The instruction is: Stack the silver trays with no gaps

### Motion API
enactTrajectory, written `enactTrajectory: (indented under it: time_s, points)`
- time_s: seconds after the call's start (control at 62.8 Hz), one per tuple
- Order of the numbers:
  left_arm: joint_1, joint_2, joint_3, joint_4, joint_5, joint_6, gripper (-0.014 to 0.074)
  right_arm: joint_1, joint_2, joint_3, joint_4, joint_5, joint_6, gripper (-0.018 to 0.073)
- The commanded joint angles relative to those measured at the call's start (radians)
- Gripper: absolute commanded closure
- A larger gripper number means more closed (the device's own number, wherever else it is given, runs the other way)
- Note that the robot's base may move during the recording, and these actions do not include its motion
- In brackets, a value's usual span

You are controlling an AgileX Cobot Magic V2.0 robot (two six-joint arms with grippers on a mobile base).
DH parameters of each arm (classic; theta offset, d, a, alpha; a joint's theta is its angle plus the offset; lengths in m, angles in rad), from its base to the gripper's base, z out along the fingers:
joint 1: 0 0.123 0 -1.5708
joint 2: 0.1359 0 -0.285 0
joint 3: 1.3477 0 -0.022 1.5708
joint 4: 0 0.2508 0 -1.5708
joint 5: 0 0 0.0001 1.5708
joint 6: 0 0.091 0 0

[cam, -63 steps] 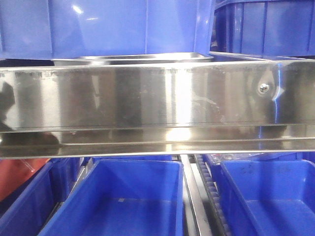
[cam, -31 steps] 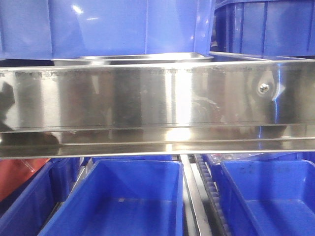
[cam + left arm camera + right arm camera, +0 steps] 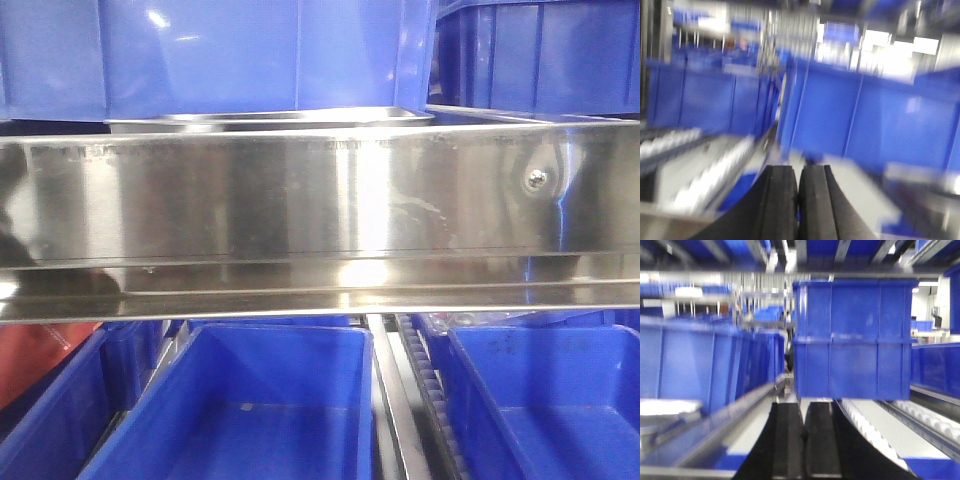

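One silver tray lies at 12 o'clock in the front view. Only its flat shiny rim is seen, because the long steel shelf panel runs across in front of it. A large blue bin is just above the tray, and a second blue bin stands beside it at 1 o'clock. The panel carries one screw at 3 o'clock. Under the panel, one open bin is at 6 o'clock and another open bin at 5 o'clock. The left fingers, at 6 o'clock in the blurred left wrist view, are pressed together and hold nothing. The right fingers show only a thin slit between them and also hold nothing. A tall blue stack stands ahead of them at 12 o'clock.
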Motion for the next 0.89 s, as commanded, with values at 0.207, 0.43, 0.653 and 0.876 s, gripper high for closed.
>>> enactTrajectory:
  time_s: [0.207,0.43,0.653,0.876]
  points:
    - [0.004,-0.003,-0.270,-0.029,0.453,0.011,0.0592,-0.004,-0.004,-0.194,0.056,0.278,0.000,0.0648]
    - [0.004,0.072,-0.413,0.015,0.621,0.011,0.0592,-0.004,0.113,-0.345,0.045,0.690,0.000,0.0648]
    - [0.004,0.088,-0.436,-0.061,0.703,0.011,0.0592,-0.004,0.200,-0.452,0.175,0.785,0.000,0.0648]
    - [0.004,0.109,-0.445,-0.129,0.722,0.067,0.0592,0.000,0.220,-0.472,0.391,0.688,0.000,0.0648]
